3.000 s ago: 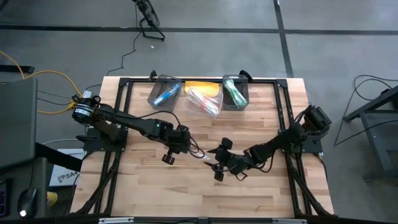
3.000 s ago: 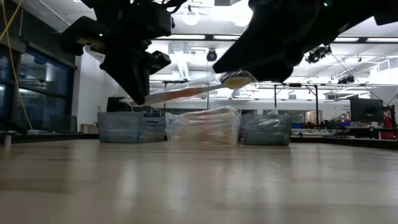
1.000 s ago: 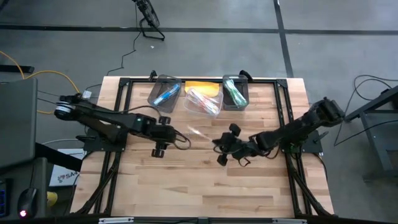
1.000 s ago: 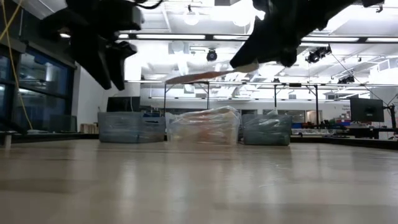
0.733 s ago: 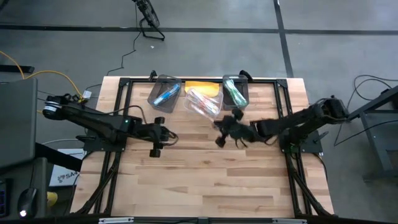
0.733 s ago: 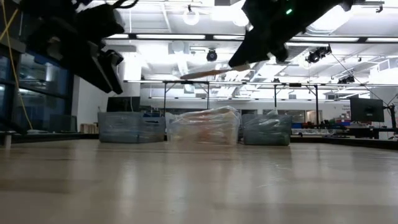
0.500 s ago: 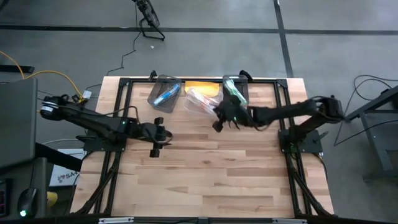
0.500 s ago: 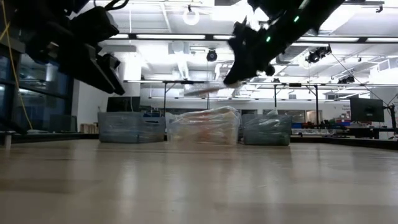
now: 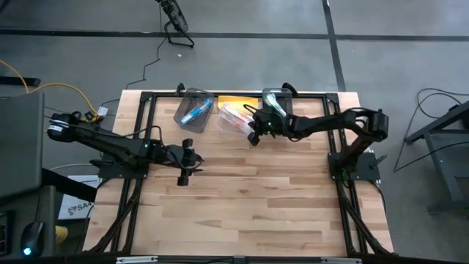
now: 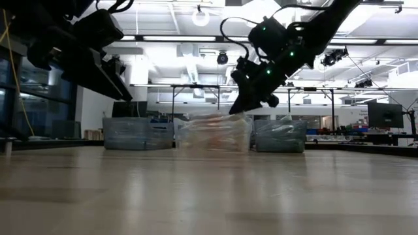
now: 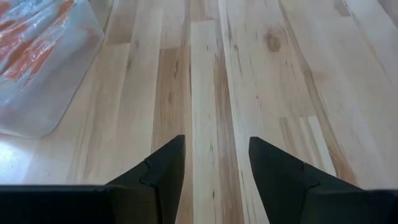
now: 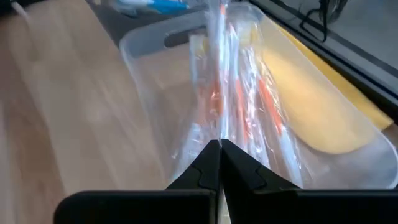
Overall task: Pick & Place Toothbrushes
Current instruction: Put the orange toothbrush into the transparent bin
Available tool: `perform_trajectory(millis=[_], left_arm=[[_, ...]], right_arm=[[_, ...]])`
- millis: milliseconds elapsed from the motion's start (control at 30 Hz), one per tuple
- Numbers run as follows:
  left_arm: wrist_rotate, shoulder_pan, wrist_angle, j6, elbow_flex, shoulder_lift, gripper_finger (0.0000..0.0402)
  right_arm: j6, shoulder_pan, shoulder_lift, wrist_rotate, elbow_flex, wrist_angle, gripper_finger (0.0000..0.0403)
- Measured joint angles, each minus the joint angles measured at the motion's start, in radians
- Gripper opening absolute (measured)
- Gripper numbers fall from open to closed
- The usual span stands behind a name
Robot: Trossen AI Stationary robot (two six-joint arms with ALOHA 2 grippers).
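Note:
My right gripper [image 9: 254, 134] hangs over the near edge of the clear middle bin [image 9: 236, 121], shut on a clear-wrapped toothbrush [image 12: 217, 74] with an orange handle. In that bin [image 12: 155, 37] lie several more wrapped orange toothbrushes [image 12: 264, 106]. Blue toothbrushes [image 9: 196, 111] lie in the dark left bin, green ones [image 9: 275, 108] in the dark right bin. My left gripper [image 9: 183, 169] stands open over bare wood left of the table's middle, with nothing between its fingers [image 11: 214, 155]. My right gripper pinches the wrapped toothbrush by its near end [image 12: 216, 138] between its two shut fingers. The fingers slant down from the table's right and near side. The toothbrush sticks out ahead of the fingertips, along their line, over the clear bin. I cannot tell whether its far end touches the others.
The three bins stand in a row along the far edge [image 10: 137, 133] [image 10: 212, 132] [image 10: 279, 135]. A yellow sheet [image 9: 238, 103] lies behind the middle bin. Black frame rails [image 9: 139, 132] run along the table's sides. Bare wood [image 9: 242, 205] fills the near half.
My right gripper, now shut on the toothbrush, has swung from the table's middle toward the far edge, sinking a little, to the clear bin. My left gripper has drawn back slightly toward the table's left and now slants instead of pointing steeply down.

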Motion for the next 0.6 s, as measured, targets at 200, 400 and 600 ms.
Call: perform_trajectory(millis=[200,400,600], left_arm=[[0.0,0.0,0.003,-0.001,0.0,0.0,0.0171],[0.0,0.0,0.002,-0.004,0.0,0.0,0.0171],[0.0,0.0,0.0,-0.021,0.0,0.0,0.0171]], right_arm=[[0.061,-0.036,0.017,-0.003,0.0,0.005,0.0003],[0.089,-0.048,0.017,-0.038,0.0,0.004,0.0003],[0.103,-0.049,0.015,-0.029,0.0,0.004,0.0017]])
